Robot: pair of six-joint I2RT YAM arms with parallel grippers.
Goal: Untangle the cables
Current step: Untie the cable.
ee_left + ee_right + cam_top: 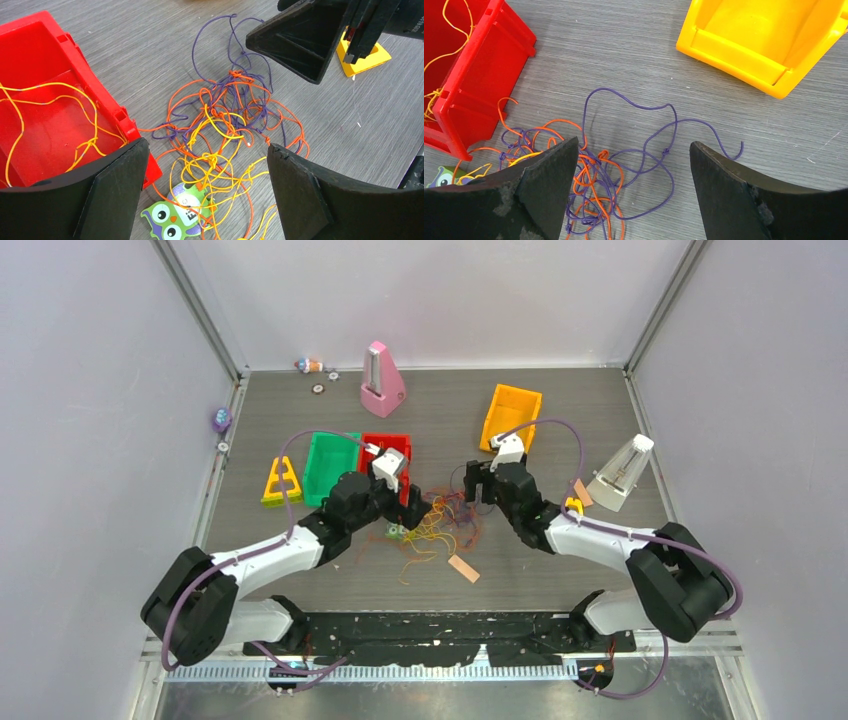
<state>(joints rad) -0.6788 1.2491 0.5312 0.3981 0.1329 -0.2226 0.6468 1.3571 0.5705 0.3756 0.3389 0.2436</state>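
Observation:
The cables (pixel 445 525) are a loose tangle of orange, yellow and purple strands on the table between the two arms. My left gripper (pixel 420 508) is open and empty, and hovers over the tangle's left side. In the left wrist view (pixel 207 150) yellow and orange loops (pixel 225 115) lie between its fingers. One yellow strand (pixel 50 115) trails into the red bin (pixel 45 50). My right gripper (pixel 478 485) is open and empty over the tangle's far right edge. In the right wrist view (pixel 634 145) purple and orange loops (pixel 594 170) lie below it.
A green owl tag (pixel 172 220) lies under the strands and a tan tag (pixel 463 569) lies nearer the front. The red bin (pixel 385 445), a green bin (pixel 330 468), a yellow bin (pixel 511 417), a yellow triangle (pixel 282 481), a pink metronome (pixel 381 380) and a white metronome (pixel 622 473) stand around.

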